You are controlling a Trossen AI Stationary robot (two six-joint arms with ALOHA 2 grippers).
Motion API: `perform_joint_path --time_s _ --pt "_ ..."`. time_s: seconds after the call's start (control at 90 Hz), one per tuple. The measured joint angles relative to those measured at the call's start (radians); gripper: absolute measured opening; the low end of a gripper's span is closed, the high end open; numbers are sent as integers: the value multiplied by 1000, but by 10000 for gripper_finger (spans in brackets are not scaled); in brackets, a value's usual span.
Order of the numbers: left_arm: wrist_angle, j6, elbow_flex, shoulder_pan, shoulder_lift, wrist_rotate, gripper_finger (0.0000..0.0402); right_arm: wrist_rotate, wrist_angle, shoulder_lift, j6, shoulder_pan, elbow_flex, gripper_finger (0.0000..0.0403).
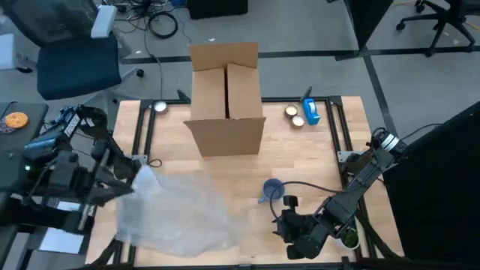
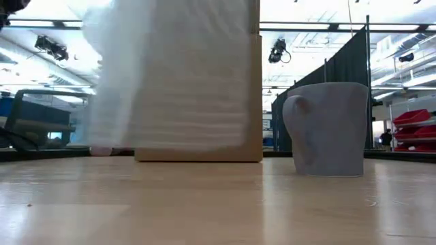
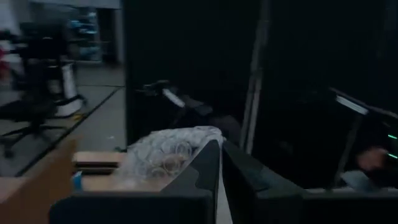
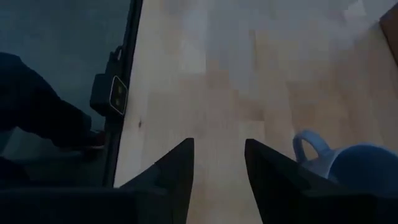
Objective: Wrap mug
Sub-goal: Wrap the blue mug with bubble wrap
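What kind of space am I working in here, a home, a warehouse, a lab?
Most likely a lab or workshop. Office chairs and loose cables sit on the floor beyond the table, with black curtain partitions and red storage bins behind.

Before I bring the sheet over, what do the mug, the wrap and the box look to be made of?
Mug: pale blue, matte, thick-walled, probably ceramic, though plastic can't be ruled out. Wrap: clear plastic bubble wrap, with round cells showing in the left wrist view where the left tool pinches it. Box: plain brown cardboard, flaps open. Right tool: open, beside the mug.
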Motion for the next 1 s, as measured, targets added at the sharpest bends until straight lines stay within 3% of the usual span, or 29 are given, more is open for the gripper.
perform_joint_path --time_s 0.122,0.322,0.489,0.7,0.867,1.0 --pt "44 38 0 -21 -16 -149 0 0 1 0 2 0 0 119" --pt "-33 -54 -14 4 -29 -228 0 0 6 0 0 -2 0 119" --pt "-179 -320 -136 132 -25 -117 0 0 7 0 0 -11 0 119" --pt "-139 -585 -387 275 -23 -23 0 0 21 0 -1 -33 0 119" --pt "92 -674 -613 415 -17 130 0 0 51 0 -10 -56 0 119" --pt "382 -551 -734 518 -7 361 0 0 59 0 -27 -72 0 119"
